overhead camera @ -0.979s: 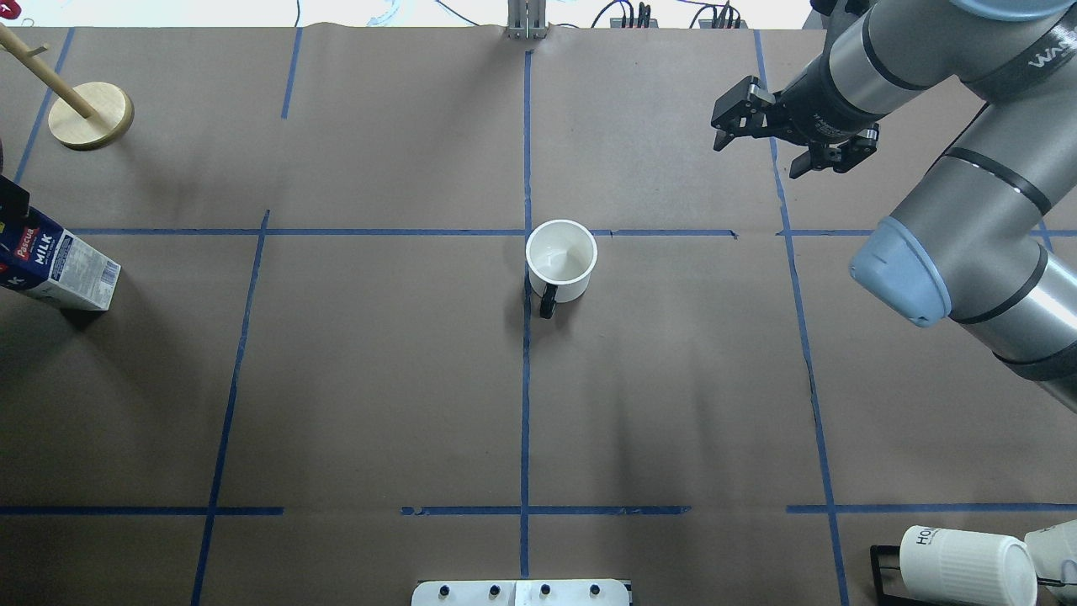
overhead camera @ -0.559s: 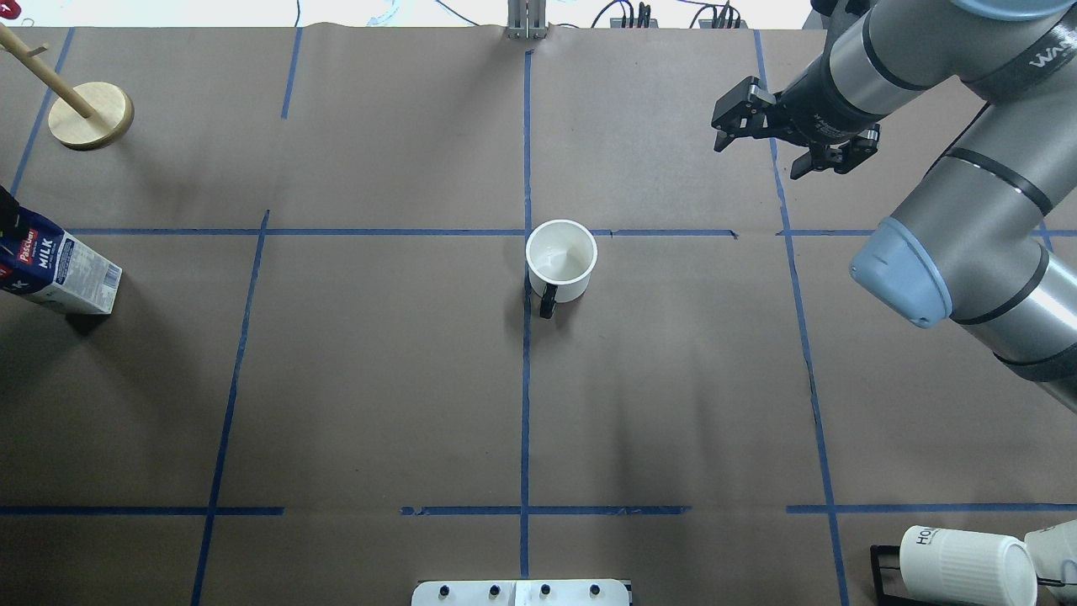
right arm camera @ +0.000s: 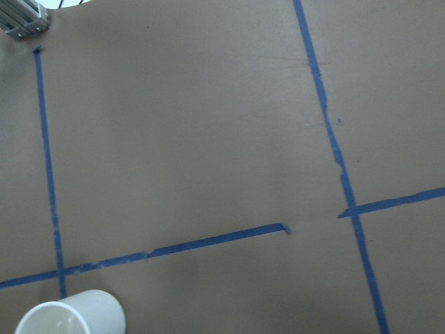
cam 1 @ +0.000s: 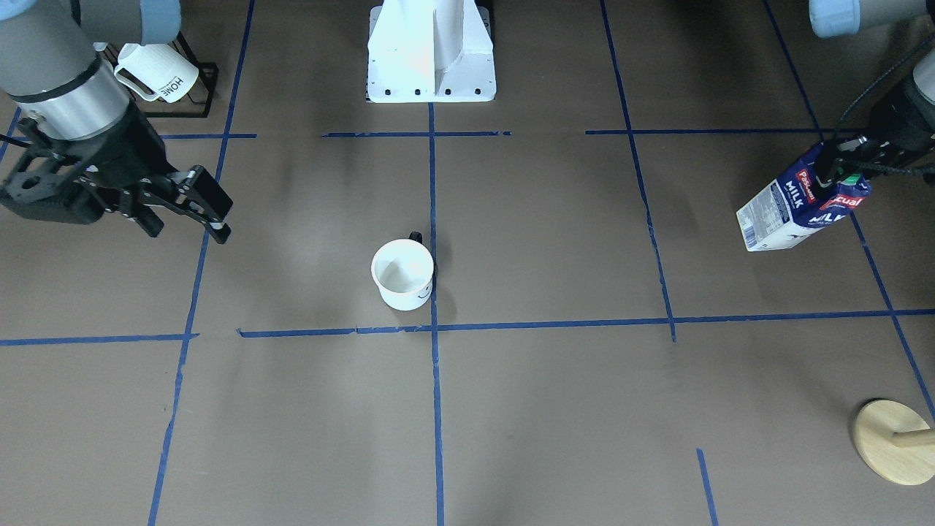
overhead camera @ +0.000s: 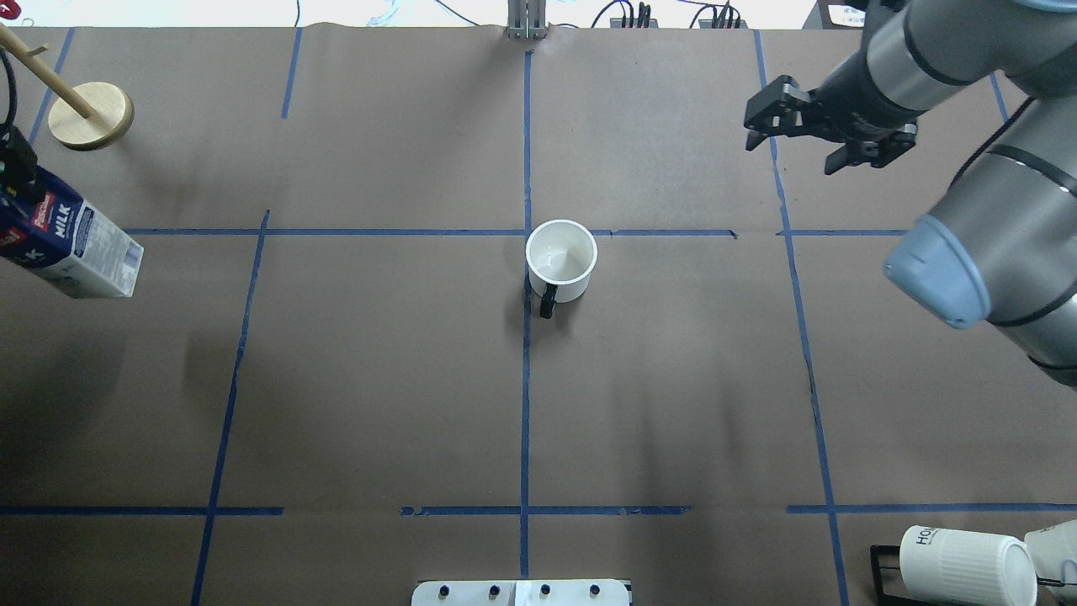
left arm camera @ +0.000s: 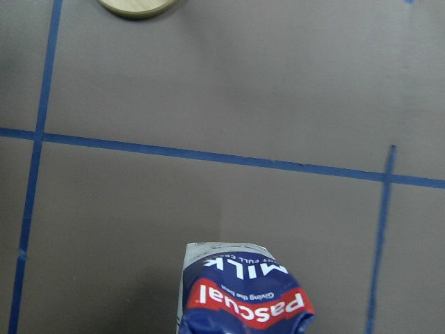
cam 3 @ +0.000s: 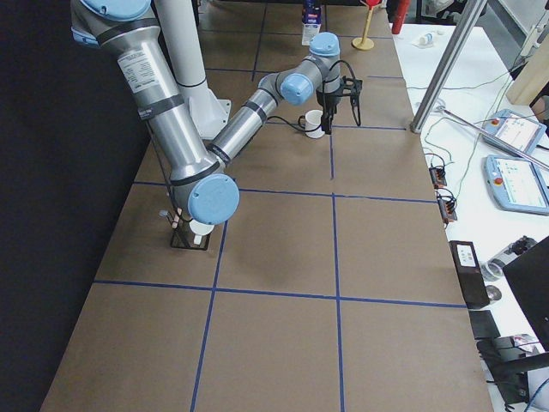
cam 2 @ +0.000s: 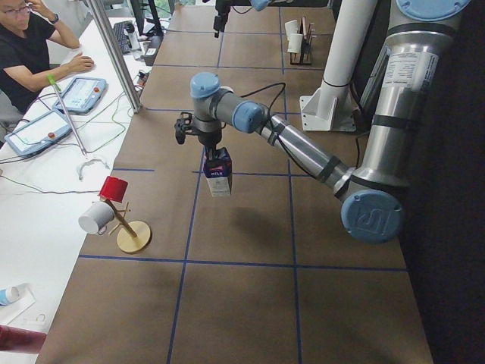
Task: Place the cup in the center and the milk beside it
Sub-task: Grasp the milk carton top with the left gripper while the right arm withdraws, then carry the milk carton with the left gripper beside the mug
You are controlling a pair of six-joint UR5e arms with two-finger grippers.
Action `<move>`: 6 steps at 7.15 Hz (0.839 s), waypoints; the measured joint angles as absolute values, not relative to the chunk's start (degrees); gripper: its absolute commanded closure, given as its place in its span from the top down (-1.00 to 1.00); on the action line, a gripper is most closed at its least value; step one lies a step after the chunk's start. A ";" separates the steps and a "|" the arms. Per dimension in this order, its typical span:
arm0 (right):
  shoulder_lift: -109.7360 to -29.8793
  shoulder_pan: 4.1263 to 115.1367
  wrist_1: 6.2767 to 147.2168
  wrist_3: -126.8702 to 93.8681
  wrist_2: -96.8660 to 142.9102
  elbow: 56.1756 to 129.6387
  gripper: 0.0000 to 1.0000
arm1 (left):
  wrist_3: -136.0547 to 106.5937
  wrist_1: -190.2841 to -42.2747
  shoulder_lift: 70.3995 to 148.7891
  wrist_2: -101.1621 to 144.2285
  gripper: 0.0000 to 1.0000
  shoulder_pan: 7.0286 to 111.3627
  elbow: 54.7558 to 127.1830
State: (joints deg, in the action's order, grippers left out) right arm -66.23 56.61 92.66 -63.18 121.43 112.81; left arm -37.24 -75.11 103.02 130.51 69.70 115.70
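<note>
The white cup (overhead camera: 561, 261) stands upright just right of the center tape crossing (overhead camera: 527, 232), black handle toward me; it also shows in the front view (cam 1: 402, 275) and at the bottom of the right wrist view (right arm camera: 69, 316). My left gripper (cam 1: 840, 172) is shut on the top of the milk carton (cam 1: 800, 201) and holds it above the table at the far left edge (overhead camera: 76, 248). The carton's top fills the bottom of the left wrist view (left arm camera: 243, 292). My right gripper (overhead camera: 791, 156) is open and empty, hovering beyond and to the right of the cup.
A wooden mug stand (overhead camera: 90, 115) stands at the far left corner. Ribbed "HOME" mugs (overhead camera: 968, 564) lie on a black rack at the near right. The robot base (cam 1: 431, 51) is at the near middle edge.
My left gripper has carried the milk a little to the right and farther from me. My right gripper has drawn back to the right, away from the cup. The cup has not moved.
</note>
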 measured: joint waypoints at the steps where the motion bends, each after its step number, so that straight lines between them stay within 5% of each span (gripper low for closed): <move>1: -70.36 59.81 92.84 -56.02 123.83 113.96 1.00 | -37.52 -72.34 107.52 130.34 -0.86 68.36 115.41; 6: -91.21 83.47 92.64 -9.81 134.57 109.00 1.00 | -55.10 -76.06 129.01 122.49 -0.86 51.00 102.73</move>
